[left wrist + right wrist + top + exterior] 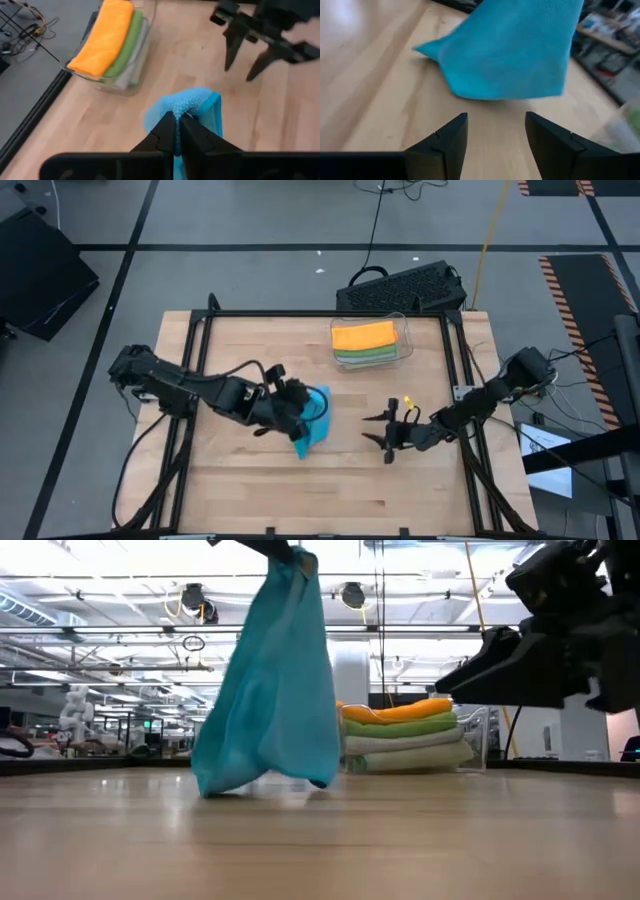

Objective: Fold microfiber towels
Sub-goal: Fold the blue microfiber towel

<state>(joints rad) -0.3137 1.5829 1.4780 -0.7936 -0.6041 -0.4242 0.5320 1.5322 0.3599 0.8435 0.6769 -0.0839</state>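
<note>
Pinching blue towel (313, 423) w/ left gripper (177, 131) | right gripper (496, 131) open, empty

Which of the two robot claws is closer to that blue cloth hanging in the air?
The left. The left gripper is pinching the blue cloth at its top, dangling it onto the table. The right gripper stands open beside it, apart, touching nothing.

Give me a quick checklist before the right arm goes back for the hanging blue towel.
1. Left tool shut on the blue towel: ok.
2. Towel hanging, its bottom edge touching the table: ok.
3. Right tool open and empty: ok.
4. Right tool apart from the towel, free path to it: ok.
5. Folded stack in the clear bin out of the way: ok.
6. Which corner to grab next: cannot tell.
</note>
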